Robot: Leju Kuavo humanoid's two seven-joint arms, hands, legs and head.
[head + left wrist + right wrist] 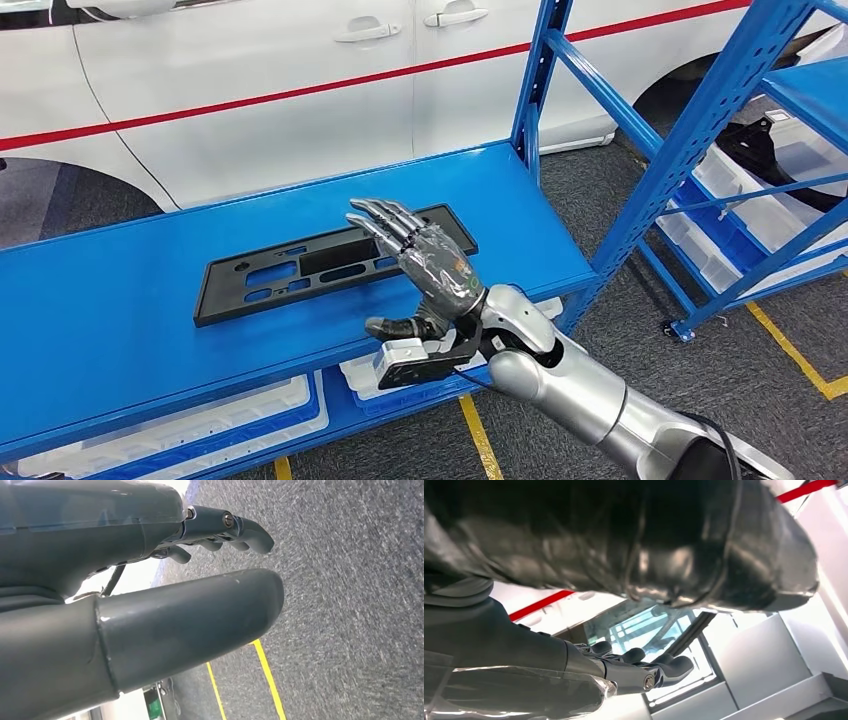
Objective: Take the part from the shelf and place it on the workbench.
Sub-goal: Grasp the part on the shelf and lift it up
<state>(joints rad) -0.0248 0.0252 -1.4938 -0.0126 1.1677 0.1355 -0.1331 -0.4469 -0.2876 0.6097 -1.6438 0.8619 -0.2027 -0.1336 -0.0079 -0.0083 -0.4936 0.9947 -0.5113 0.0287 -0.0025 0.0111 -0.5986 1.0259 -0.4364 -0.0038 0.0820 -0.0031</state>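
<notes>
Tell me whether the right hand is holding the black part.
No. In the head view the right hand hovers open above the black part, which lies flat on the blue shelf.

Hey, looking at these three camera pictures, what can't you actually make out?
- Head view: the right hand covers part of the black part on the blue shelf, so contact is unclear.
- Head view: white bins below are cut off by the shelf.
- Left wrist view: the left hand blocks part of the view.
- Right wrist view: the part is not visible.
</notes>
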